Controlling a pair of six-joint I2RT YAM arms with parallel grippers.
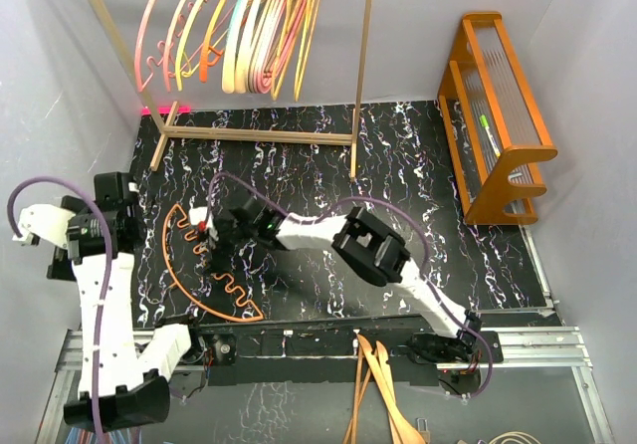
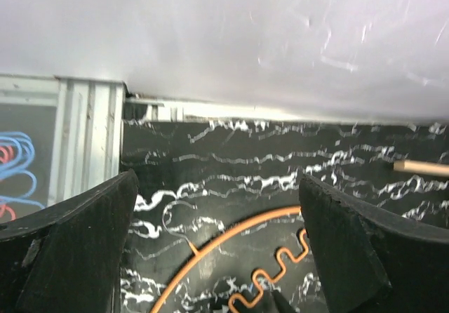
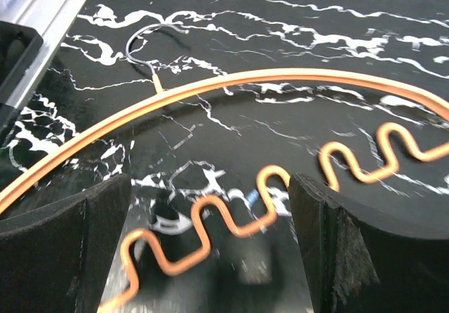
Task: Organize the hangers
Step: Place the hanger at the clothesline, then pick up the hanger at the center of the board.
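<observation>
The right tool gapes wide over the wavy bar of the orange hanger lying flat on the table. The left tool, likewise spread, sits at its 10 o'clock. At 12 o'clock hang the other hangers.

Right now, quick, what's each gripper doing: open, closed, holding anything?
Left gripper: open, holding nothing.
Right gripper: open, jaws on either side of the orange hanger's wavy bar, not closed on it.
</observation>
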